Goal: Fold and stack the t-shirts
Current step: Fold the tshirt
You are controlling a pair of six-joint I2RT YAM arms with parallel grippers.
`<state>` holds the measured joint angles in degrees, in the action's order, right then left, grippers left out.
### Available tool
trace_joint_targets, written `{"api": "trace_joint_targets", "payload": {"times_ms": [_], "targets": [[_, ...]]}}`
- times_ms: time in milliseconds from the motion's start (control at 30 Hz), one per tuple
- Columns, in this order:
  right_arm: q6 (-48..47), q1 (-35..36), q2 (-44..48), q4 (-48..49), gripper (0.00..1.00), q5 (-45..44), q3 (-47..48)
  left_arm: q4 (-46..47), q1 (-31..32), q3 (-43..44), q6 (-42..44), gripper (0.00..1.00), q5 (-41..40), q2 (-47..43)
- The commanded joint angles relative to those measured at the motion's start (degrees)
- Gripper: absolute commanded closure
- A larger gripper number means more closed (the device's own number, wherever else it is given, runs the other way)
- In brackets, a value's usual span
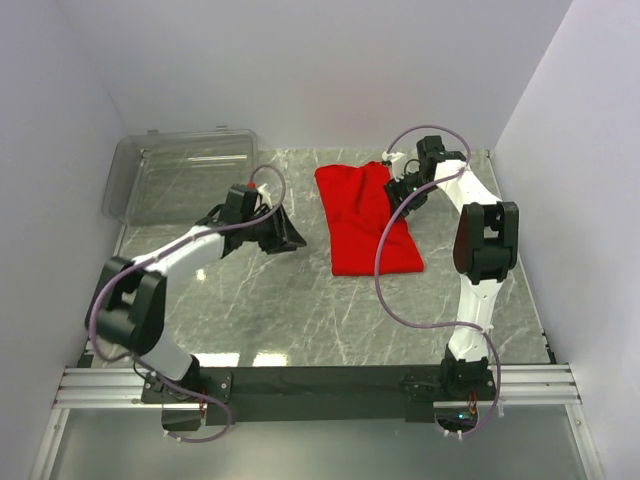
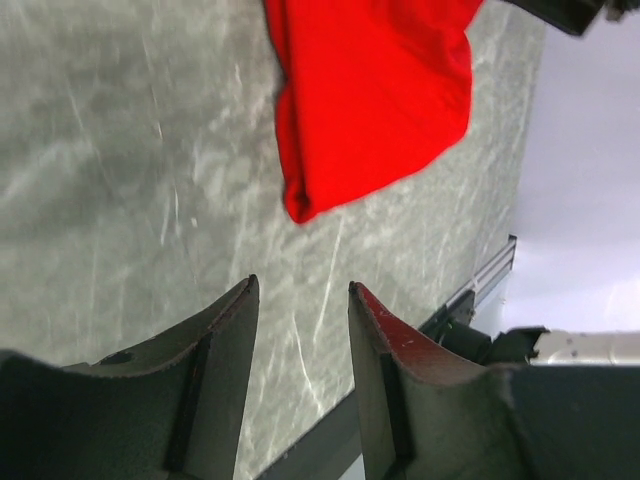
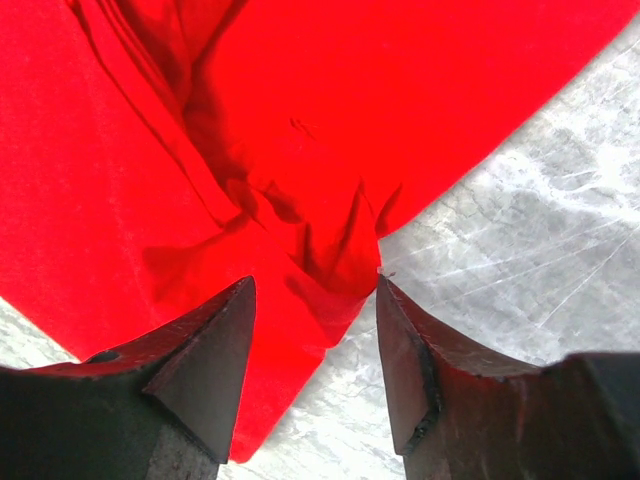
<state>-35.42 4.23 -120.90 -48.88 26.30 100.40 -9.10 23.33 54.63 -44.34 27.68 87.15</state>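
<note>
Across the whole of my workspace runs the grey marbled table (image 1: pixel 300 310), closed in by pale walls. At its far left corner sits a clear plastic bin (image 1: pixel 180 180), well apart from the cloth.

Right of centre, toward the far edge, lies the red t-shirt (image 1: pixel 360 215). It is folded into a long shape that runs from the far side toward me, with its near end slanting a little to the right. It rests flat on the table for most of its length. The far end is rumpled, with creases gathering into a bunched corner.

My left arm (image 1: pixel 190 250) reaches in from the near left and stops short of the shirt. My right arm (image 1: pixel 480 240) bends up the right side and turns inward over the shirt's far end. Its cable (image 1: pixel 385 270) loops across the shirt's right edge in the overhead view.

My left gripper (image 1: pixel 285 238) hangs over bare table just left of the shirt, pointing toward it. Its jaws stand partly apart with nothing between them, only stone below and the shirt's near end ahead.

My right gripper (image 3: pixel 315 285) sits right over the bunched corner. Its jaws are spread apart, with the peak of red cloth in the gap between the tips. They are not pinching it, and the right tip is just beside the cloth's edge.
</note>
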Motion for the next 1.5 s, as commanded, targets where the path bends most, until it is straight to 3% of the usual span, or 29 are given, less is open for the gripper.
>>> {"api": "trace_joint_targets", "payload": {"times_ms": [0,167,267,433,567,800,867,1200,1233,1267,1367,1467], "targets": [[-0.97,-0.62,2.16,0.63,0.41,-1.16,-0.03,3.48,0.66,6.7,1.97,0.53,0.88,4.77],[-1.49,-0.8,1.2,-0.59,0.4,-0.03,0.58,1.63,2.24,15.31,4.17,0.53,0.71,13.73],[-1.58,-0.89,0.05,-1.83,0.46,1.47,1.11,0.76,3.21,19.0,4.78,0.53,0.53,17.86],[-2.37,-0.8,-1.0,-2.88,0.61,1.82,1.46,-0.74,4.18,23.5,6.19,0.53,-0.35,22.87],[-2.29,-0.8,-3.2,-4.55,0.66,1.82,4.36,-1.27,4.53,26.48,6.54,0.53,-0.26,25.96],[3.77,-2.2,-2.15,1.68,0.97,0.41,4.72,-1.97,4.97,28.07,7.16,0.54,-0.87,27.45],[5.97,-2.91,-1.36,4.04,1.0,0.76,4.45,-2.32,5.06,27.72,7.6,0.54,-1.23,27.28],[10.54,-3.97,-1.27,7.92,1.0,0.85,3.14,-2.06,5.06,26.49,8.13,0.54,-1.75,26.93],[10.89,-3.88,-1.35,7.93,0.96,1.03,3.05,-2.15,5.06,26.84,8.13,0.54,-2.02,27.19],[10.81,-3.96,-1.7,7.49,0.81,1.38,3.4,-2.49,5.06,27.1,8.13,0.54,-2.45,27.19],[10.11,-4.05,-1.19,7.13,0.6,2.0,3.31,-3.55,5.06,28.6,8.13,0.54,-4.03,27.98],[10.72,-5.53,0.75,9.06,0.5,2.08,1.73,-3.73,5.06,30.0,7.78,0.54,-5.35,28.42]]}}
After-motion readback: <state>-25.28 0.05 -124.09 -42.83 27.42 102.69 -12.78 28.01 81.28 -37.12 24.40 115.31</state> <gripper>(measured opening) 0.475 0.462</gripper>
